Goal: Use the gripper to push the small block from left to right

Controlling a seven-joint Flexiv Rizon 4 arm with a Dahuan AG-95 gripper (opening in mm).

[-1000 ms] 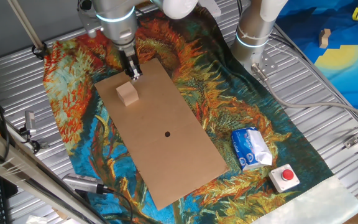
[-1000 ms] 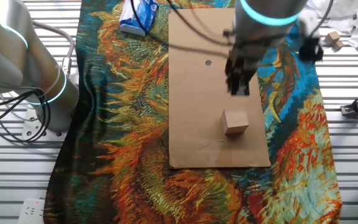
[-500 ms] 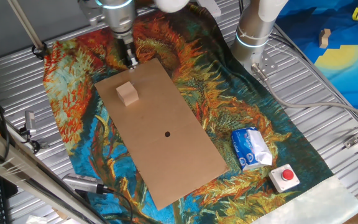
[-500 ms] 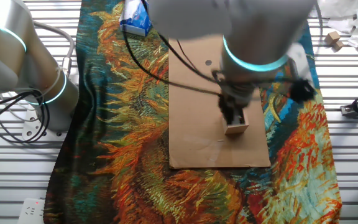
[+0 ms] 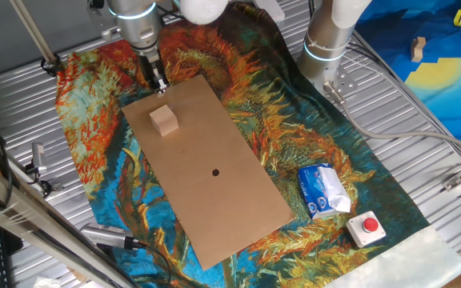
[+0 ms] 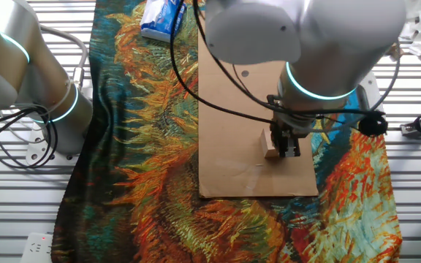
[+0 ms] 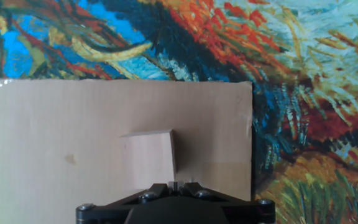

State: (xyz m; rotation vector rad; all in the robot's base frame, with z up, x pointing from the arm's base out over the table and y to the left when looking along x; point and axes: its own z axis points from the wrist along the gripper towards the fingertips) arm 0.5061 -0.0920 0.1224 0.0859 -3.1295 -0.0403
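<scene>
Gripper (image 5: 158, 80), the narrow black two-fingered tip of the silver-grey arm, hangs beside the small block (image 5: 163, 120), a light tan wooden cube with plain faces. In one fixed view the tip sits just beyond the block, over the end edge of the flat brown cardboard sheet (image 5: 230, 184). In the other fixed view the gripper (image 6: 289, 146) overlaps the block (image 6: 271, 152); contact cannot be confirmed. In the hand view the fingers appear drawn together with nothing between them, the block (image 7: 148, 157) lying directly ahead of them.

The block rests on the cardboard sheet near one end, well apart from the dark dot (image 5: 215, 171) at the sheet's middle.

Judgement on the step in hand: the tip is being set on the block's left flank before the push.
- The tip should sit low enough to meet the face below its mid-height, so the cube slides and does not tip.
- Contact should be centred on the face; an off-centre push would likely spin the block.
- Travel should be slow and straight.

The cardboard lies loose on a colourful painted-pattern cloth (image 5: 94, 136) and may shift if the tip drags on it.
</scene>
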